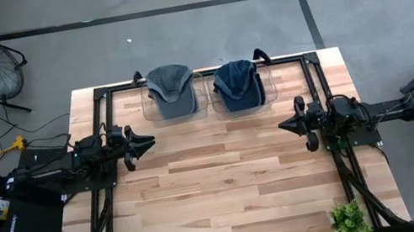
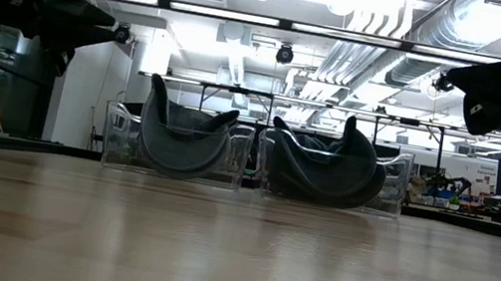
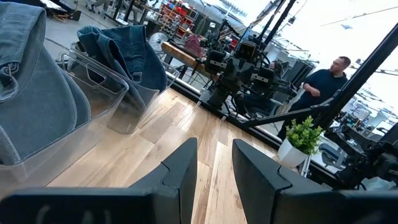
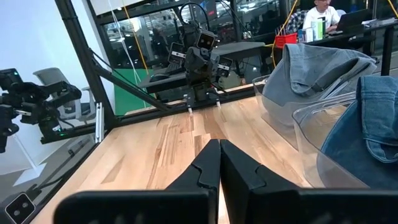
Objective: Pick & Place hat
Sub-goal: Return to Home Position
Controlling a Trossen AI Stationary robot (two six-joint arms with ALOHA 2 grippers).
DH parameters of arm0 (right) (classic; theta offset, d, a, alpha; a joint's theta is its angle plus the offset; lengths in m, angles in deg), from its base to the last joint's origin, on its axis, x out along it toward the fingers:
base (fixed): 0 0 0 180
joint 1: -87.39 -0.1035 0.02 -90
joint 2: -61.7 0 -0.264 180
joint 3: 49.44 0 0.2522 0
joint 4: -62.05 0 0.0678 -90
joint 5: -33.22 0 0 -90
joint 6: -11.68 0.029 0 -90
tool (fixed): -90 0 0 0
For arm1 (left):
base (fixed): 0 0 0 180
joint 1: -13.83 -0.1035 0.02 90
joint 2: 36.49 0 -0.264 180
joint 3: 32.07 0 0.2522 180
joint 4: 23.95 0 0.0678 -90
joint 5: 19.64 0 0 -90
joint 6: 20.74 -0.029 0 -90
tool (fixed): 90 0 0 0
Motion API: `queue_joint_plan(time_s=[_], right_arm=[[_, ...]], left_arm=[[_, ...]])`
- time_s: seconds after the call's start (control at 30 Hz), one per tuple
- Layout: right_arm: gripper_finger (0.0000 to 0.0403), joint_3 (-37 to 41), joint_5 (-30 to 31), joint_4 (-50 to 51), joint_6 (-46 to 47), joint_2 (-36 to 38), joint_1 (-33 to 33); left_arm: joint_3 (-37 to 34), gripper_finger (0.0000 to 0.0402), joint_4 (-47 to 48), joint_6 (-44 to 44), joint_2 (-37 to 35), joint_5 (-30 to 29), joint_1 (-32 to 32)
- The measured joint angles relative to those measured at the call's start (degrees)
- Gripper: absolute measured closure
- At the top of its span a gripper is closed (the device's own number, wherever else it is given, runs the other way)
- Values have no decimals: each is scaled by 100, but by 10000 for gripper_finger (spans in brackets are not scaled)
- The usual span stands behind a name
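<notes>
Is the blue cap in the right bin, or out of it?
In. The blue cap sits within the clear walls of the right bin, in high and low views.

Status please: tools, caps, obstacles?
Left tool open, right tool shut, both empty. Gray fabric cap in left clear plastic bin, dark blue cap in right bin.

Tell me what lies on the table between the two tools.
Nothing: the high view shows only bare wood tabletop between the left tool and the right tool.
</notes>
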Motion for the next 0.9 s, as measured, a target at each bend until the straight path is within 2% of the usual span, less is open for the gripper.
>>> queue_joint_plan(time_s=[0.9], right_arm=[[395,0,-4,2,6,-2,0]], left_arm=[[0,302,0,2,0,0,0]])
